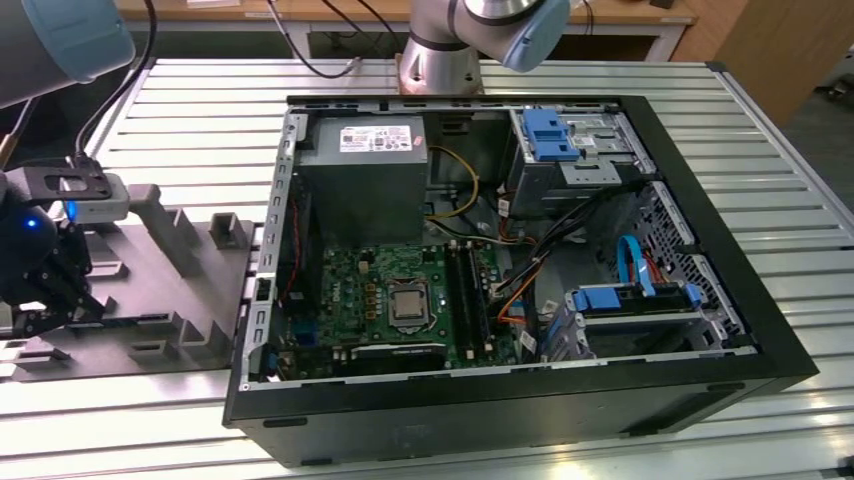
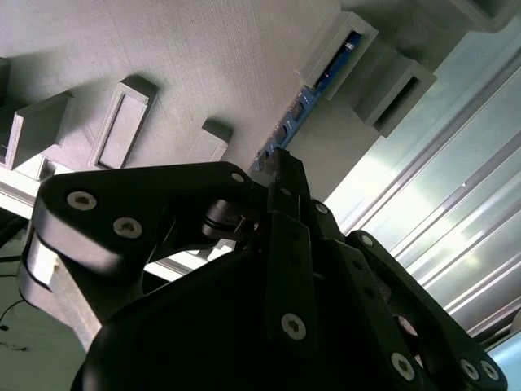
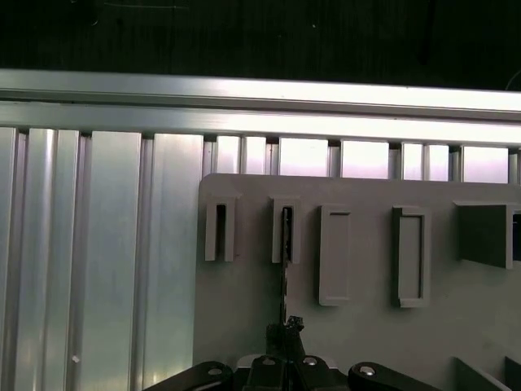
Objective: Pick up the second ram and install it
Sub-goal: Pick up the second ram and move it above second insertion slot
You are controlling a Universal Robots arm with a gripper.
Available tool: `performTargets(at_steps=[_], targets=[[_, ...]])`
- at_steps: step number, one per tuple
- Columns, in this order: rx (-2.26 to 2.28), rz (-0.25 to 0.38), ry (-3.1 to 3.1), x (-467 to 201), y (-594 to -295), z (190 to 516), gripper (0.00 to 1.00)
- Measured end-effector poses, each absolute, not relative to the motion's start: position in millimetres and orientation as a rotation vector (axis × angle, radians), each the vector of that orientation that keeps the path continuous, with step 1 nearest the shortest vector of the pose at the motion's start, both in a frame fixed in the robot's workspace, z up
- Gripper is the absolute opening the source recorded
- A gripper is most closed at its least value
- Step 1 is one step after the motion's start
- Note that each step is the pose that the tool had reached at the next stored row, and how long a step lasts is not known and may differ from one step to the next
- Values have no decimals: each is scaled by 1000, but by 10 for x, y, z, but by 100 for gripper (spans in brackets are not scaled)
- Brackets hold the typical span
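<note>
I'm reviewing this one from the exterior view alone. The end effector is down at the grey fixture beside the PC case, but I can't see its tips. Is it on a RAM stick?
Observer: Yes. In the second wrist view the end effector is closed on one end of the second ram.
Operator: Is the stick clear of the fixture?
Observer: No. In the first wrist view its far end sits in a slot of the grey fixture.
Operator: How does the stick lie?
Observer: On its edge. The first wrist view sees it as a thin line running straight from that slot to the fingertips.
</note>
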State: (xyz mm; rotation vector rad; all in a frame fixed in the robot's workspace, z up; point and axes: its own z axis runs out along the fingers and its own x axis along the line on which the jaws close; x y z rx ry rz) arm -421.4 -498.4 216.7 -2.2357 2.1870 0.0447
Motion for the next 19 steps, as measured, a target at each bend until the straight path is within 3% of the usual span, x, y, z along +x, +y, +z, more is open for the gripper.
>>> performTargets(at_steps=[3,7,19], targets=[[-2236,45,2187,-4214,-4984,2167,16],[-2236,45,2187,-4214,-4984,2167,36],[-2236,44,2187,-4231,-4969,2039,36]])
